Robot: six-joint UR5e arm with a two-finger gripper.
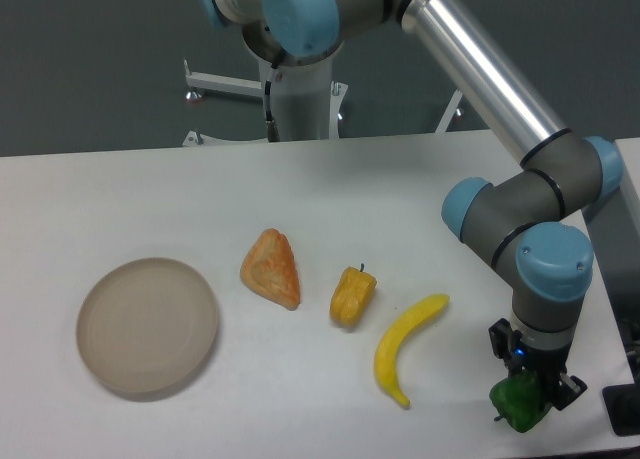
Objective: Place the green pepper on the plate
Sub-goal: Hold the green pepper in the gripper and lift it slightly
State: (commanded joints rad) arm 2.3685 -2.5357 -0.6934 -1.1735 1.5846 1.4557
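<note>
Green pepper point(519, 403) at near right edge of worktop point(400, 179), pinched between fingers point(524, 391) from above. Whether lifted or resting: can't tell. Plate point(148, 325) far left, well apart from pepper. In between, left to right: orange wedge-shaped piece point(272, 269), yellow-orange pepper point(352, 296), banana point(405, 347) nearest to fingers.

Hidden and cut-off parts
The tool point(530, 391) covers the top of the green pepper point(520, 405), so finger contact cannot be seen; the arm point(480, 69) runs past the top edge, and a dark object point(623, 411) is cropped at right
</note>
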